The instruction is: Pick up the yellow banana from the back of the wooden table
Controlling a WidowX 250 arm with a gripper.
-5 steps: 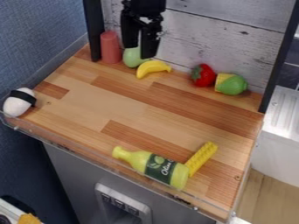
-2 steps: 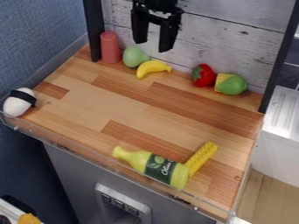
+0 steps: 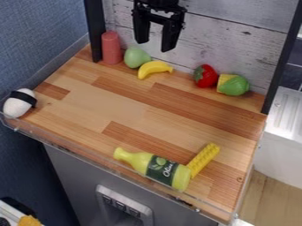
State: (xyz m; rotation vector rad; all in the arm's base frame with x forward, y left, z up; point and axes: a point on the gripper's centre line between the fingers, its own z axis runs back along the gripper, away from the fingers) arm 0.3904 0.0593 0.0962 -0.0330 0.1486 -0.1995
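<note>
With directions read as on a clock face laid over the desk (image 3: 126, 101), the claw (image 3: 155, 45) is seen raised at 12 o'clock, in front of the whitewashed board wall (image 3: 227, 37). It is held open, its fingers spread and pointed down, with nothing gripped between them. Just below it in the view, also at 12 o'clock, a yellow banana (image 3: 154, 68) is seen on the desk, with a green pear (image 3: 135, 57) just beside it toward the wall. A red cylinder (image 3: 111, 47) is stood upright at 11 o'clock, near the pear. Between 1 and 2 o'clock a red strawberry (image 3: 205, 76) is placed near the wall, and a yellow-and-green toy (image 3: 233, 84) is set just beside it at 2 o'clock. At 9 o'clock a white egg-shaped piece (image 3: 19, 103), wrapped by a black band, is found at the desk's edge. Farthest from the claw, at 6 o'clock, a yellow-green bottle (image 3: 159, 168) is laid on its side, its neck pointed toward 10 o'clock. Between 4 and 5 o'clock, a bumpy yellow stick (image 3: 204, 159) is seen with its lower end by the bottle's base and its far end pointed toward 1 o'clock.
</note>
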